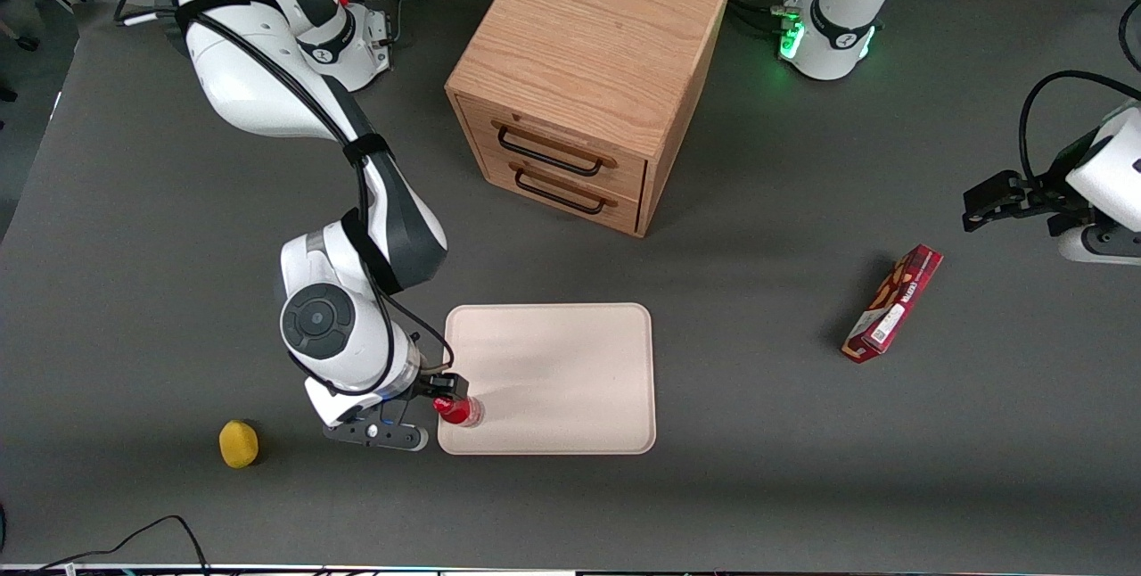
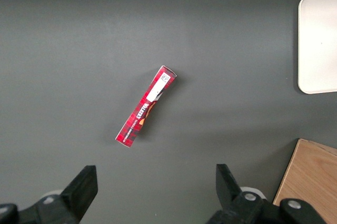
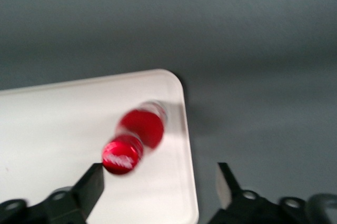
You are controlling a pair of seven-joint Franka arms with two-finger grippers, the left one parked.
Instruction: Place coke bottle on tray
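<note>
The coke bottle (image 1: 460, 410) is a small red bottle with a red cap. It stands on the cream-beige tray (image 1: 570, 371), at the tray's corner nearest the front camera toward the working arm's end. In the right wrist view I look down on the bottle's cap (image 3: 122, 154) and the tray (image 3: 52, 129). My right gripper (image 3: 160, 182) is open just above the bottle. The cap sits close by one finger (image 3: 92, 184), and the jaws stand wide apart and hold nothing. In the front view the gripper (image 1: 434, 414) hangs over the tray's edge. The tray's end also shows in the left wrist view (image 2: 318, 40).
A wooden two-drawer cabinet (image 1: 579, 86) stands farther from the front camera than the tray. A red snack box (image 1: 891, 304) lies toward the parked arm's end and shows in the left wrist view (image 2: 146, 105). A yellow lemon-like object (image 1: 239, 444) lies beside the working arm.
</note>
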